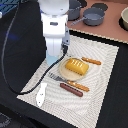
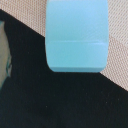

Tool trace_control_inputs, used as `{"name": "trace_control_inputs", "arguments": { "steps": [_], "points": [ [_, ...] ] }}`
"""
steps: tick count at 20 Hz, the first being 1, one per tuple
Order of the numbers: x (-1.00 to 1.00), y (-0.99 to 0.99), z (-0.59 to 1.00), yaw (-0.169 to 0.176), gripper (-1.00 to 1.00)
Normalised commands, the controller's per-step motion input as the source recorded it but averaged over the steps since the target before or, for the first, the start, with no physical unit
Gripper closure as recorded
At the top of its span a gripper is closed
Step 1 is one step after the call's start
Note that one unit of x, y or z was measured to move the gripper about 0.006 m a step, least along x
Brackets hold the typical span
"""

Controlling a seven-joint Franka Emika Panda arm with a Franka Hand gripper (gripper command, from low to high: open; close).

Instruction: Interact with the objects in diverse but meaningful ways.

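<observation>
The pale blue gripper finger fills the wrist view, can't tell if anything's actually gripped.

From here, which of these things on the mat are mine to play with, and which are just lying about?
Job:
bread
sausage
white bottle

Lying about:
pots
fork
knife
plate
mat
</observation>
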Motion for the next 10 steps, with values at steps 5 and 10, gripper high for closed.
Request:
{"name": "trace_control_inputs", "arguments": {
  "steps": [5,10],
  "points": [
    [-0.30,0.17,-0.36,-0.012,-1.00],
    [-0.33,0.18,-0.37,-0.005,-1.00]
  ]
}}
